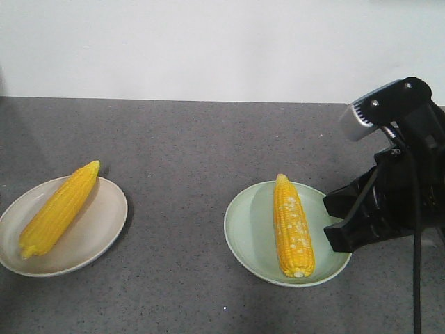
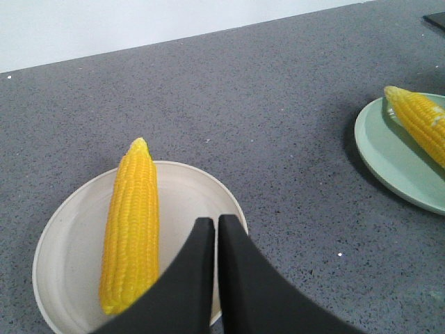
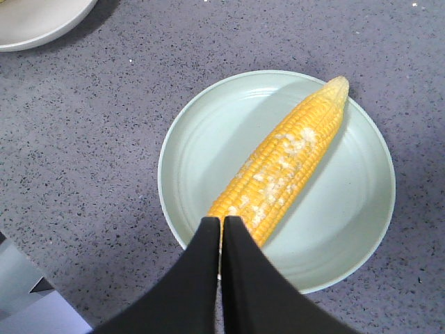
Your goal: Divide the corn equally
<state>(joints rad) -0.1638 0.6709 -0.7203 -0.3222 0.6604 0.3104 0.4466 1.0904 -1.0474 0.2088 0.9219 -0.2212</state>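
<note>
One corn cob [image 1: 59,207] lies on a cream plate [image 1: 97,233] at the left, and another corn cob [image 1: 293,226] with pale patches lies on a pale green plate [image 1: 243,233] at the right. In the left wrist view my left gripper [image 2: 212,223] is shut and empty above the cream plate [image 2: 195,198], just right of its cob [image 2: 132,226]. The right gripper [image 3: 221,221] is shut and empty over the blunt end of the patchy cob [image 3: 288,163] on the green plate [image 3: 348,209]. From the front, the right gripper [image 1: 337,223] sits at that plate's right rim.
Both plates rest on a grey speckled counter [image 1: 181,153] with a white wall [image 1: 208,42] behind. A cable [image 1: 417,278] hangs from the right arm. A pale box-like object [image 3: 28,306] shows at the lower left of the right wrist view.
</note>
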